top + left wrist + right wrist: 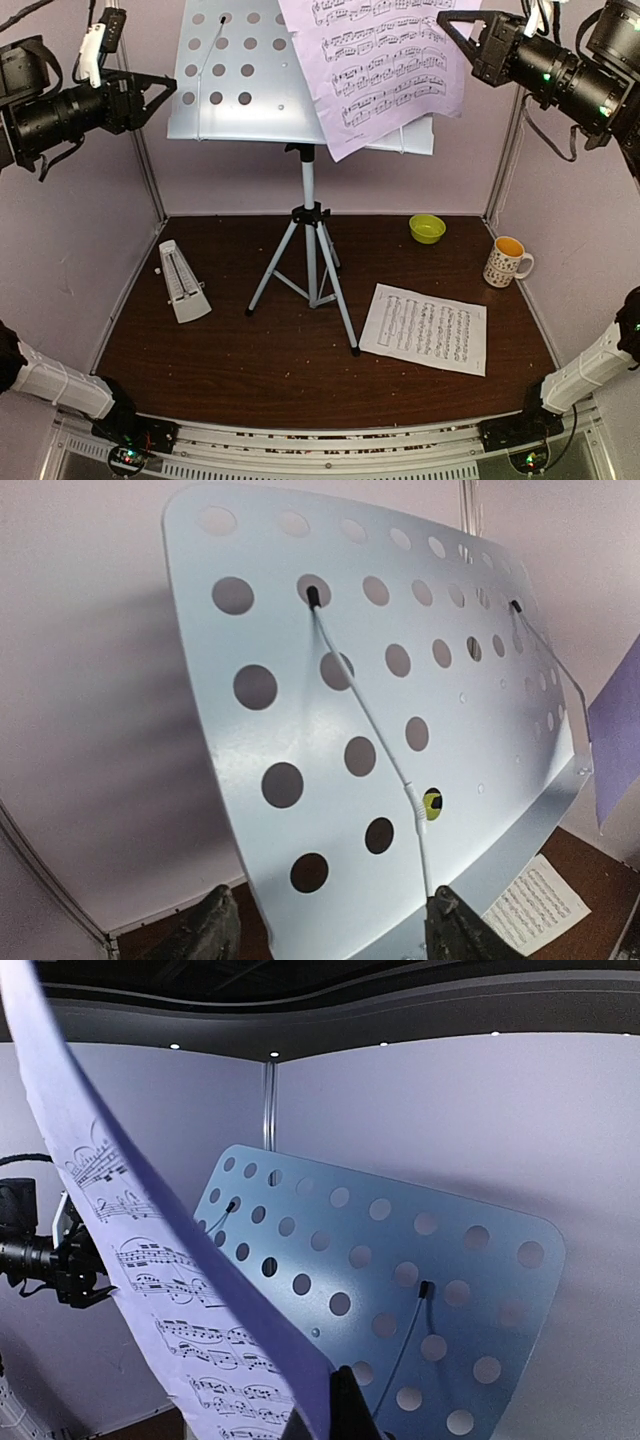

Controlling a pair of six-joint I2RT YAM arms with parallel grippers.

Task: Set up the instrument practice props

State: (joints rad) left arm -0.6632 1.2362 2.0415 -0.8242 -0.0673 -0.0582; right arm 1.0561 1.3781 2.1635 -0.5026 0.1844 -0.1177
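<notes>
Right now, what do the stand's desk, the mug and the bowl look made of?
Desk: likely painted sheet metal, pale satin; punched round holes, thin folded lip.
Mug: probably glazed ceramic, white, small printed pattern.
Bowl: yellow-green, plastic or glazed ceramic; can't tell.

Overhead looks down; both wrists closely face stand (300, 720).

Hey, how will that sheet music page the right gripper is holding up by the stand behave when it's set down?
Probably floppy: the sheet music page bows into a curve where the right gripper pinches it. Likely very light, so it may slip or drift on the smooth, tilted face of the music stand instead of settling squarely.
</notes>
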